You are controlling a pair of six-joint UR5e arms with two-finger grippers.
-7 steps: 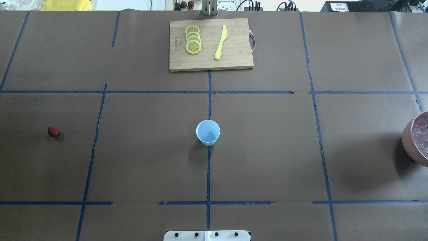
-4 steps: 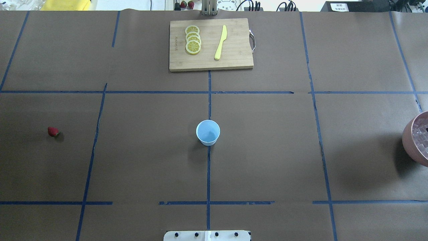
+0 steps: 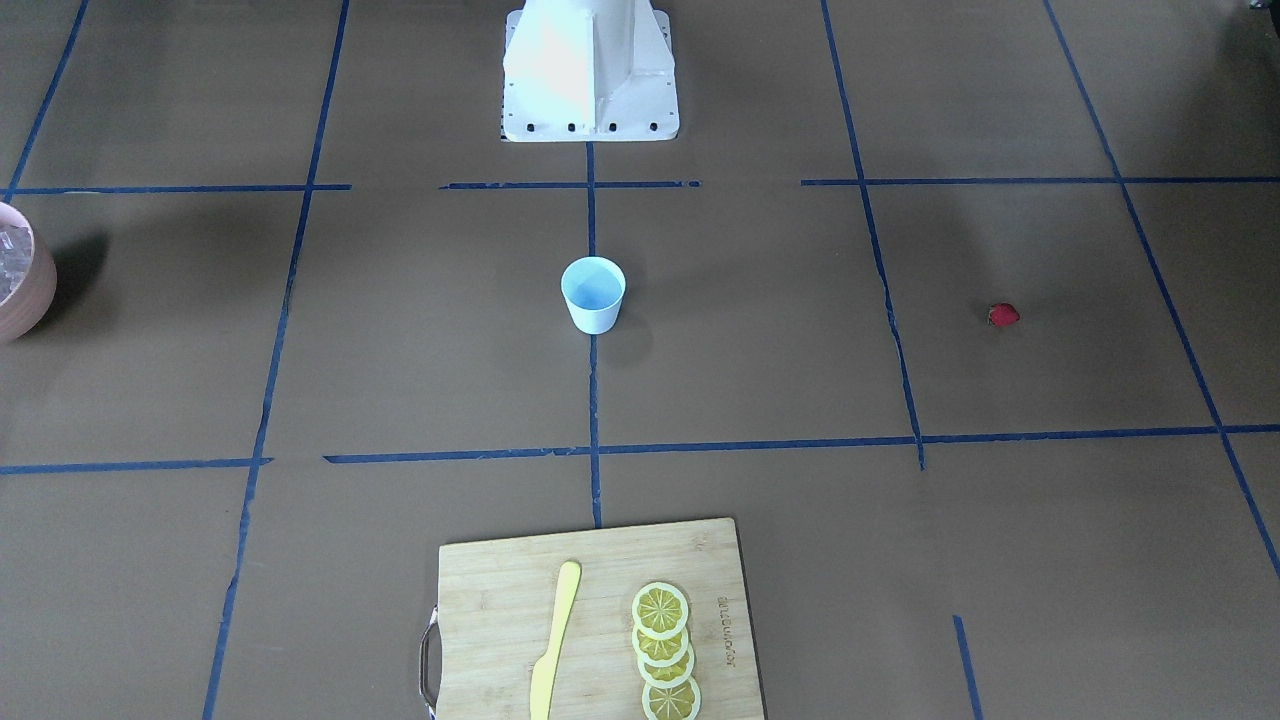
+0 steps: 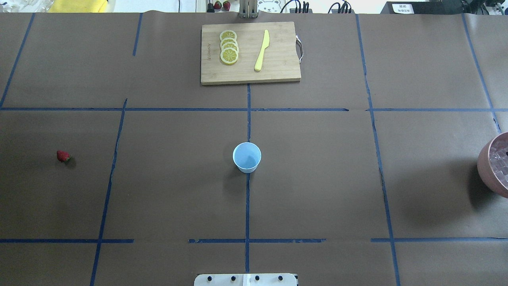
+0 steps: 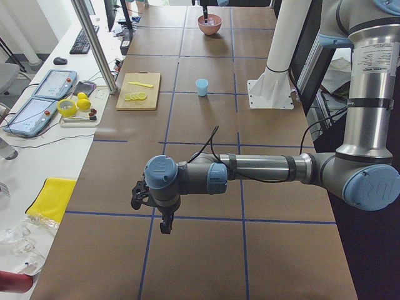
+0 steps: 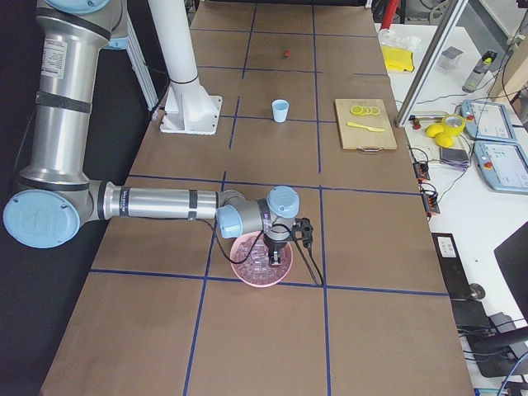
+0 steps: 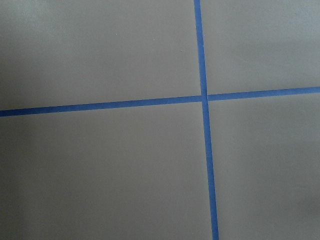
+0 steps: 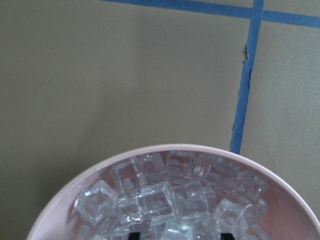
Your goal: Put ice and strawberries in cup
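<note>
Since the cup stands empty at the centre of the overhead frame, we judge the task to be at its first step, the fetching of ice. We note the right gripper poised low over the pink bowl at the right edge of that frame. In its wrist view two dark fingertips show at the bottom edge, set apart with several cubes between them, so we record it as spread and holding nothing. The left gripper hangs above the table in the lower left of the left-side view; whether its jaws are apart we cannot tell. The ice is a heap of clear, glossy, sharp-edged cubes, likely slippery. The next move, in our judgement, calls for closing squarely on one cube's flat faces. The strawberry, small, dark red and roundish, lies alone at mid-left, well apart from the cup. The cup is smooth, pale blue, tapered plastic; the table is covered in matt brown paper with blue tape lines.
</note>
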